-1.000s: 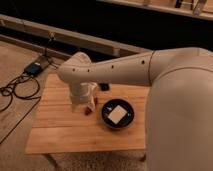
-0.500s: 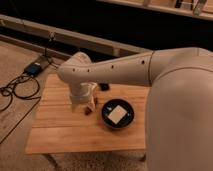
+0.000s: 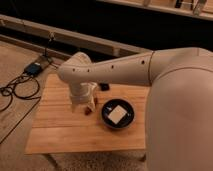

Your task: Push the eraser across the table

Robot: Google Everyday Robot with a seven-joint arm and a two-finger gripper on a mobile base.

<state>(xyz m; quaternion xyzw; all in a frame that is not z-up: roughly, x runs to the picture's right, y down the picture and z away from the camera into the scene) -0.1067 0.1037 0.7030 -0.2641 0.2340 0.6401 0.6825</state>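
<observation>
The eraser [image 3: 104, 86] is a small black block lying on the far middle of the light wooden table [image 3: 65, 135]. It sits just behind my white arm, partly covered by it. My gripper [image 3: 81, 104] points down over the table's centre, a short way in front and to the left of the eraser. It does not touch the eraser, but I cannot tell whether it touches the table.
A black round bowl [image 3: 118, 114] holding a white-and-tan little box [image 3: 117, 114] stands right of the gripper. A slim reddish-brown piece [image 3: 89, 111] lies by the gripper's tip. Cables [image 3: 15, 90] and a blue box [image 3: 34, 68] lie on the floor to the left.
</observation>
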